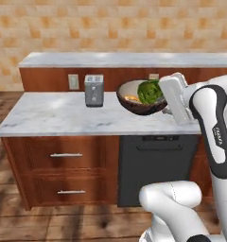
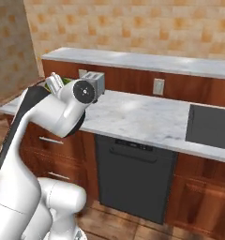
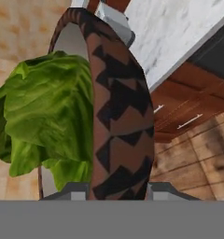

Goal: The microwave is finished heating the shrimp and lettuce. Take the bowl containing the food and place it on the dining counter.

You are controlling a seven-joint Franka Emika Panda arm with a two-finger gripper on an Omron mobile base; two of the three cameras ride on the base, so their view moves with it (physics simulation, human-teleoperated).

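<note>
The dark brown bowl hangs tilted over a long white-grey marble top on a reddish-brown base, which looks like the dining counter. My gripper is shut on the bowl's right rim. Bright green lettuce fills the bowl's right half, and an orange shrimp lies beside it. In the hand view the patterned bowl stands edge-on between my fingertips, the gripper clamping its rim, with the lettuce on the left. The microwave is out of view.
A silver toaster stands on the counter just left of the bowl. A raised marble ledge runs along the back, with wall outlets below it. A dark dishwasher sits under the counter; a dark inset panel lies at the right.
</note>
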